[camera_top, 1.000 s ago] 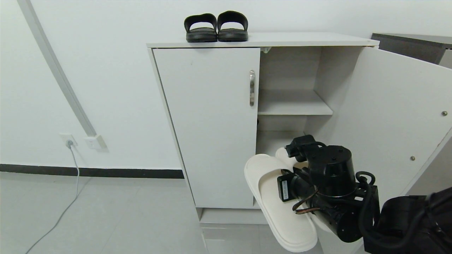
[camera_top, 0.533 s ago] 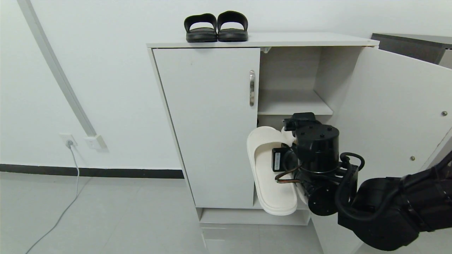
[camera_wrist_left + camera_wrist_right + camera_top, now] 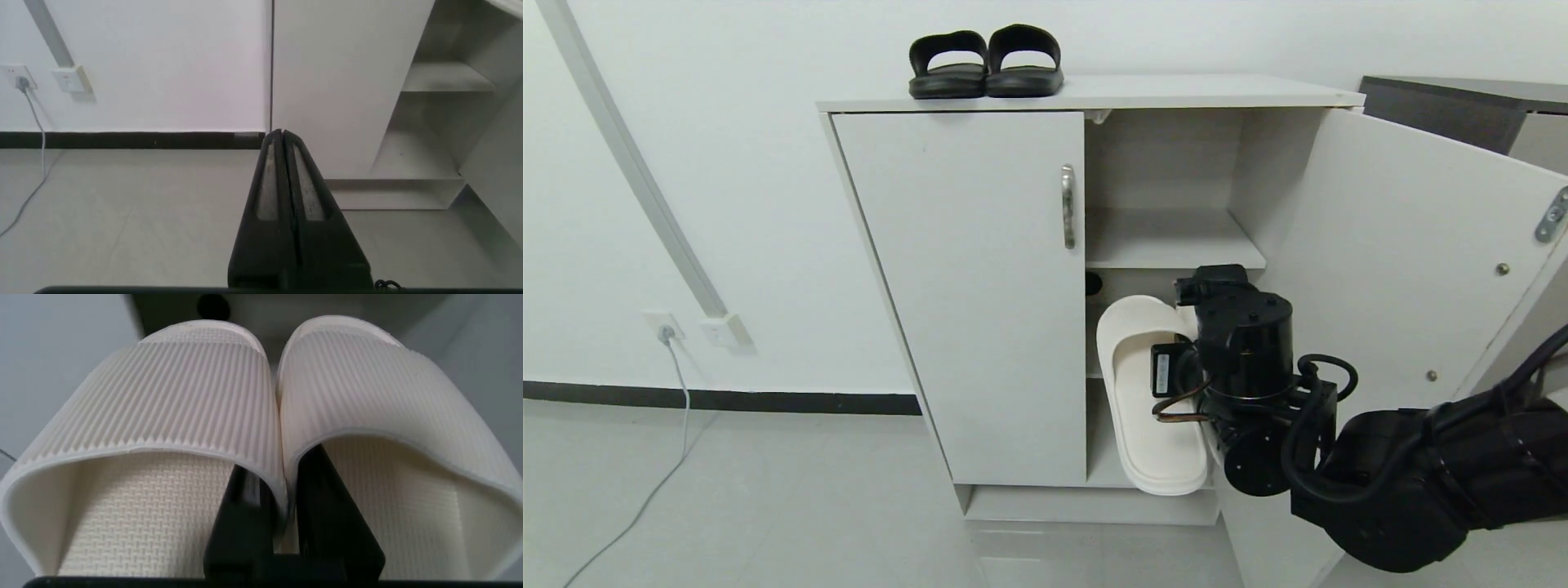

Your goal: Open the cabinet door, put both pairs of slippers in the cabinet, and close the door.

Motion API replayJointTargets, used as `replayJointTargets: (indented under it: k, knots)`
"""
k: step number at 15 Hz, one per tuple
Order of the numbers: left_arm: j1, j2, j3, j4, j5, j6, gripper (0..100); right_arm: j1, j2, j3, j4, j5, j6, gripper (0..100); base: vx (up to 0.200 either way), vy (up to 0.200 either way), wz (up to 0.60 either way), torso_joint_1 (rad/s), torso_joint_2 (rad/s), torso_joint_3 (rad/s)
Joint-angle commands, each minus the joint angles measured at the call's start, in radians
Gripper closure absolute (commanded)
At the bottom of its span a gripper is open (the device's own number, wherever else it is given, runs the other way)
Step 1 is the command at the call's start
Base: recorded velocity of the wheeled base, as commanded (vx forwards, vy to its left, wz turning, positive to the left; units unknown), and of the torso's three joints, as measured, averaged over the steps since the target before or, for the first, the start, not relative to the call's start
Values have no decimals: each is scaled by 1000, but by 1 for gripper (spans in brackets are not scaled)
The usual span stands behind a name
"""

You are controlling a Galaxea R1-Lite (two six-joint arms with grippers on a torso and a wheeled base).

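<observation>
White slippers (image 3: 1147, 400): both held as one bundle, toes up, heels hanging down, right at the mouth of the cabinet's open half, below the upper shelf (image 3: 1176, 243).
Grip: the right gripper (image 3: 282, 502) is clamped on the pair. One finger sits under each strap, and the two inner strap walls are pinched together between them, so a single grasp carries both.
Why held so: on edge, the bundle is narrow enough to pass between the closed left door (image 3: 964, 294) and the open right door (image 3: 1405, 269).
Ahead of the gripper: the shaded lower compartment, with the bottom shelf (image 3: 1107, 472) under the heels. This looks like the intended resting place.
Inner side of the gripper: the left door's edge is just beside the outer slipper, so a scrape there is the likely risk.
Outer side: the right door is swung wide, near the right arm.
Black slippers (image 3: 986, 61): well above the gripper, side by side on the cabinet top (image 3: 1217, 88), not yet stowed.
Left gripper (image 3: 282, 188): fingers pressed together on nothing, well apart from the cabinet, over the floor (image 3: 122, 229).
Stage: door opened, first pair going in, by my reading.
</observation>
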Motion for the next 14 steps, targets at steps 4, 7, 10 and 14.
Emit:
replayJointTargets:
  k: [4,7,10,14]
  knots:
    - [0,1,0,-1,1,-4,100,9,6,26,-6,12,2,100,0,0,0,0,0,0]
    - [0,1,0,1,1,-4,100,15,23,26,-38,13,0,100,0,0,0,0,0,0]
    - [0,1,0,-1,1,-4,100,15,29,41,-43,13,0,100,0,0,0,0,0,0]
    - [0,1,0,-1,1,-4,100,5,29,95,-66,13,8,100,0,0,0,0,0,0]
